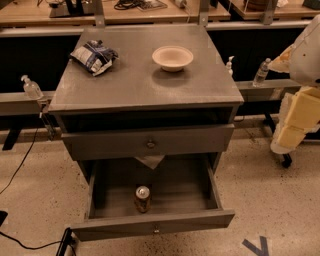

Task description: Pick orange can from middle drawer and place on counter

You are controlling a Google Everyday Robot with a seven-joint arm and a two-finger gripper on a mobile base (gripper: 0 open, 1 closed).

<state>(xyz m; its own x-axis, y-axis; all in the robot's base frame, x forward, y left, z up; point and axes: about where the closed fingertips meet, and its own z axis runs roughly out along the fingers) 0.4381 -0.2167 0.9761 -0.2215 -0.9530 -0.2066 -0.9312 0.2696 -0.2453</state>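
The orange can [142, 198] stands upright in the middle drawer [152, 225], near the middle of its front, silver lid up. The drawer is pulled far out at the bottom of the grey cabinet. The counter [140, 82] is the cabinet's flat grey top. My arm and gripper [296, 122] hang at the right edge of the view. They are beside the cabinet at about counter height, well away from the can.
A white bowl [172, 57] and a crumpled chip bag [93, 56] lie on the counter. The drawer above [150, 142] sticks out slightly. Clear bottles [261, 72] stand on side rails. Wooden benches [150, 12] run behind. A black cable [30, 245] lies on the floor at left.
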